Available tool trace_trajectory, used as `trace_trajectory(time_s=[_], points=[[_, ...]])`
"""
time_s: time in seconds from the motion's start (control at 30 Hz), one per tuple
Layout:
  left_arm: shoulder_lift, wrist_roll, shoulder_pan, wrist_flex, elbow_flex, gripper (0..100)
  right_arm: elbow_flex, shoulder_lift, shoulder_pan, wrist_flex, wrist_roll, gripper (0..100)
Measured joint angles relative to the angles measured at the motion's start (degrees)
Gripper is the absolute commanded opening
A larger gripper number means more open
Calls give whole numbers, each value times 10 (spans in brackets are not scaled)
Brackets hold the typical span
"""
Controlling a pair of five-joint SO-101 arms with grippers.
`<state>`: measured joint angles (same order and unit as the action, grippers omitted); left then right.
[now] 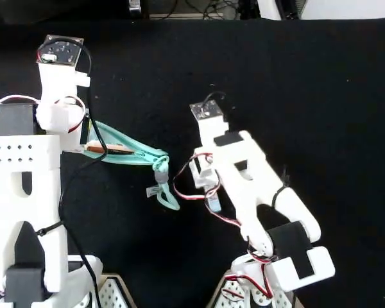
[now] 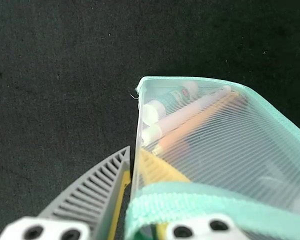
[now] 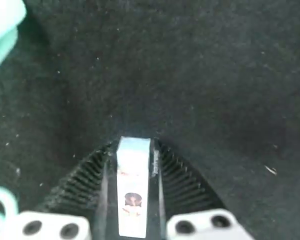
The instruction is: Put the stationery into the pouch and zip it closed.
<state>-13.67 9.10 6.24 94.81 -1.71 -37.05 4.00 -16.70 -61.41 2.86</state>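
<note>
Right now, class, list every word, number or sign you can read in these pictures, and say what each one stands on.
No text here can be read.
Tube inside the pouch: dark green label, print too blurred to read.
Block in the right gripper: a small reddish mark, too blurred to read.

Robotics lab bench, black cloth table (image 1: 308,96), cables (image 1: 199,8) behind
</note>
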Motion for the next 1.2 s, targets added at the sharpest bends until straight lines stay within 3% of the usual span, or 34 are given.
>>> trace_trajectory(time_s=[0.2,0.43,0.57,0.9,1.2], points=[[0,0,0,0,-1,30,75,74,8,-75,-37,12],[0,0,0,0,-1,30,84,338,6,-85,-37,13],[0,0,0,0,-1,30,84,476,-43,-52,-37,14],[0,0,0,0,-1,30,26,575,-289,161,-39,15],[0,-12,0,-1,-1,30,-152,575,-323,472,-47,14]])
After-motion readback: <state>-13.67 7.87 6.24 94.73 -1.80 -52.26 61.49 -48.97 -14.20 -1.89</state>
